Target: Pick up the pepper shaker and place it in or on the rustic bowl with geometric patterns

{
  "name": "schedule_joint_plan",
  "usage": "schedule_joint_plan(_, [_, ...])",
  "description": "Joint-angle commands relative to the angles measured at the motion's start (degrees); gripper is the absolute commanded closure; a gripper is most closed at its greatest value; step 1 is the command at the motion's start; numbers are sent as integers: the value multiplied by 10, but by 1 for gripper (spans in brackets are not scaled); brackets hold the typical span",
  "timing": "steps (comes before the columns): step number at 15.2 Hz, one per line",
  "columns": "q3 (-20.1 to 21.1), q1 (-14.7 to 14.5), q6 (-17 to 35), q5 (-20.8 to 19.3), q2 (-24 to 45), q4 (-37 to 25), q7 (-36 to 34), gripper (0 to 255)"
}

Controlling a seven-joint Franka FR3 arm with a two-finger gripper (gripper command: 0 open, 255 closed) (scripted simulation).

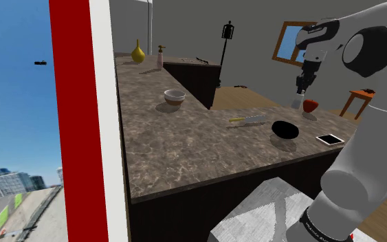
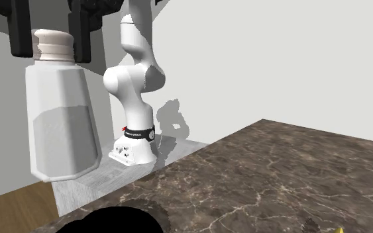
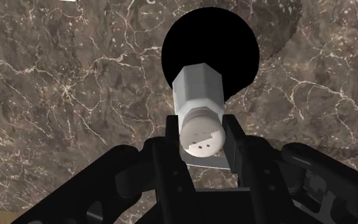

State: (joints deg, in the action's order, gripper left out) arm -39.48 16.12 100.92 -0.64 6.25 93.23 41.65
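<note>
The pepper shaker (image 3: 199, 102) is a white faceted shaker with a round holed cap. My gripper (image 3: 201, 141) is shut on it at the cap, and it hangs upright in the air. In the second exterior view the shaker (image 2: 57, 109) hangs close by from the black gripper (image 2: 52, 34). A round black bowl (image 3: 210, 44) lies on the marble counter straight below the shaker. In the shoulder view the gripper (image 1: 300, 91) holds the shaker (image 1: 297, 104) a little above and behind that black bowl (image 1: 285, 128). A white bowl with a brown band (image 1: 174, 97) stands farther along the counter towards that view's left.
A red apple (image 1: 311, 105) sits just beside the shaker. A yellow-handled utensil (image 1: 248, 120) and a flat tablet (image 1: 330, 139) lie near the black bowl. A yellow vase (image 1: 137, 51) and a soap bottle (image 1: 160, 56) stand at the counter's far end.
</note>
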Motion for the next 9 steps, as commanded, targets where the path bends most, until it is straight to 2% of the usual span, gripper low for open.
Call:
schedule_joint_plan(1, [-1, 1, 14, 1, 1, 13, 3, 255])
schedule_joint_plan(9, [0, 0, 75, 1, 2, 74, -1, 255])
